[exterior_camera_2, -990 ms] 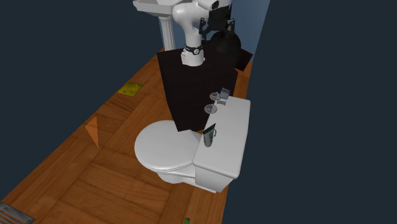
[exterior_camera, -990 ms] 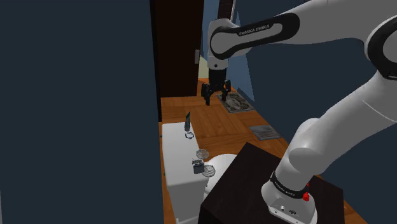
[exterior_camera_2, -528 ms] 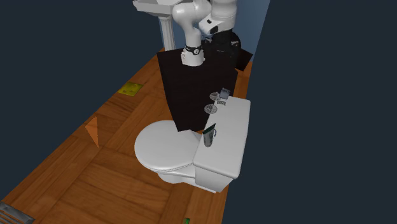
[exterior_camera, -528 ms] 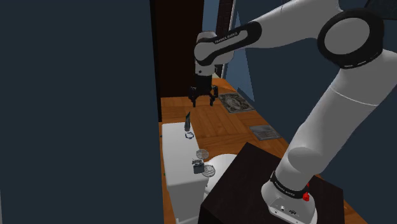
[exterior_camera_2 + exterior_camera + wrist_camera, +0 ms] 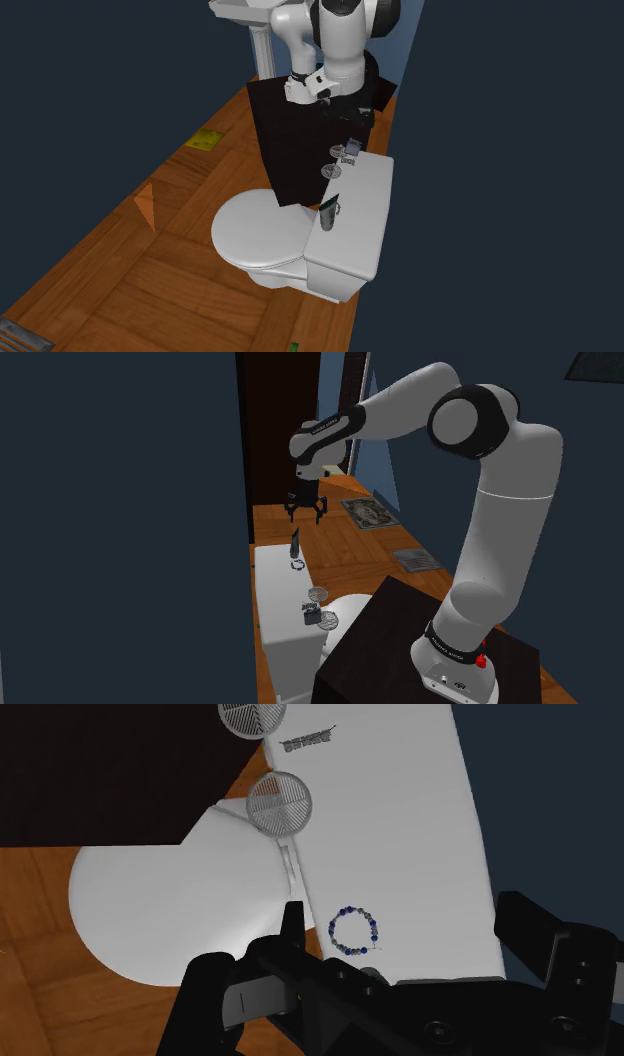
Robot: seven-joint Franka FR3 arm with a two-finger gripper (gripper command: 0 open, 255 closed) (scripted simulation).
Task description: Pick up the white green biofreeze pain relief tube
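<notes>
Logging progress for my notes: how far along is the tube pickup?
Done: the arm is bent so the gripper hovers above the toilet tank, near the upright dark tube. In hand: nothing; the fingers stand apart, and the tube rests on the tank beside a bead bracelet. Left: descend, close on the tube, lift it.

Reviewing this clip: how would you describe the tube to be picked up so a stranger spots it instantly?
Find the white toilet, then its flat tank lid. At the lid's end farthest from the robot's stand, beside a small ring of beads, stands the tube. It is the lid's only upright item, slim and dark, whereas the round mesh discs lie flat.
</notes>
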